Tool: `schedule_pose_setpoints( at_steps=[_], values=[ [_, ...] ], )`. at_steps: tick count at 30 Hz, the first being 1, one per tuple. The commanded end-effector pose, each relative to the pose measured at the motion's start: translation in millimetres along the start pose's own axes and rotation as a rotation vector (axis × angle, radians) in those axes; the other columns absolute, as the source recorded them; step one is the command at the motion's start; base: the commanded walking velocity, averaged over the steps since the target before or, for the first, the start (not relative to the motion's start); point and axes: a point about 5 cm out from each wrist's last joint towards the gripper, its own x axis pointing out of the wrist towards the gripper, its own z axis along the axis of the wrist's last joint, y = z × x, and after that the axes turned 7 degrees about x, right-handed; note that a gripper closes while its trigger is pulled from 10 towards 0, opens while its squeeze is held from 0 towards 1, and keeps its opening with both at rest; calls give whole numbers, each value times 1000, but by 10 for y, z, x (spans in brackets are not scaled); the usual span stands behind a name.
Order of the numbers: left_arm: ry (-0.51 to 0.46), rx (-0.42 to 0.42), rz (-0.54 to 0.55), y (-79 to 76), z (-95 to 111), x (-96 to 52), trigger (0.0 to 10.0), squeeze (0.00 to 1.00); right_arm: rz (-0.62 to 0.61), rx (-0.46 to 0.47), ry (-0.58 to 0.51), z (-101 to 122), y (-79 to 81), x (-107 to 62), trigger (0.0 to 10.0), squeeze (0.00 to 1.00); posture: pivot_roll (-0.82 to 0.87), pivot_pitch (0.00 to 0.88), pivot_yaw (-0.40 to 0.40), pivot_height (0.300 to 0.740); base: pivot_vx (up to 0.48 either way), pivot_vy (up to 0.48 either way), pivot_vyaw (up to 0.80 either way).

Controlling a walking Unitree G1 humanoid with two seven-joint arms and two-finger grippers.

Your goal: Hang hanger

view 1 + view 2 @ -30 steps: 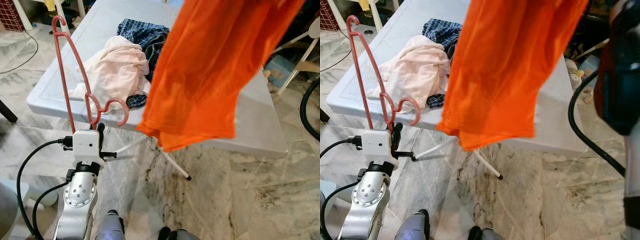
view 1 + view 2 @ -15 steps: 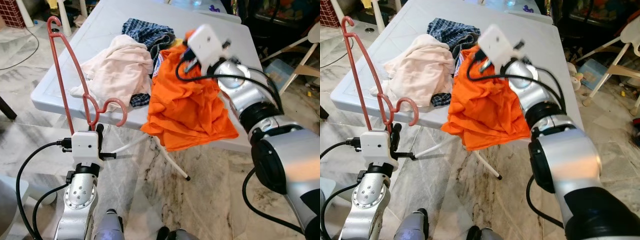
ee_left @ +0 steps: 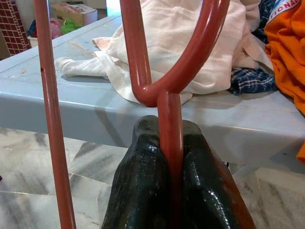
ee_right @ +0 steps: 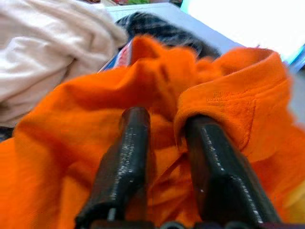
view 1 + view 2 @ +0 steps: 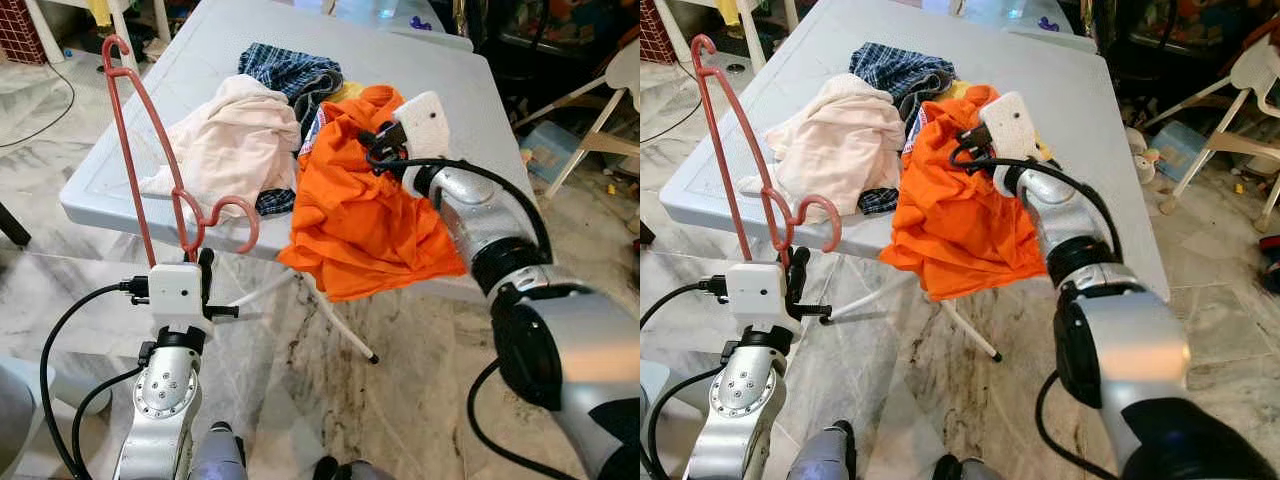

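A red hanger stands upright before the near left side of the grey table. My left gripper is shut on its lower stem, below the curled loop. An orange shirt lies crumpled on the table's near edge and drapes over it. My right gripper rests down on the shirt's top, fingers apart, with orange folds between and over them; it looks open.
A pale pink garment and a blue plaid one lie on the table left of the shirt. White legs slant under the table. A folding chair stands at the right. Marble floor lies below.
My right arm brought the orange shirt down from high in front of the camera onto the table's near edge. The left gripper with the hanger barely moved.
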Motion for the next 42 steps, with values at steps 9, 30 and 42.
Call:
schedule_pose_setpoints(
  at_steps=[9, 30, 42],
  values=[
    [3, 3, -3, 20, 4, -46, 10000, 0, -35, 118, -162, 41, -204, -163, 10000, 1000, 366, 218, -184, 740, 0, 0, 0],
    [1, 4, -29, -1, 3, -35, 10000, 0, 337, 40, -172, 171, -314, -400, 10000, 1000, 350, 226, -179, 740, 0, 0, 0],
    [-4, 10, -36, 9, 12, -29, 10000, 0, 682, 151, 63, -308, -44, -580, 10000, 1000, 361, 225, -175, 740, 0, 0, 0]
  ],
)
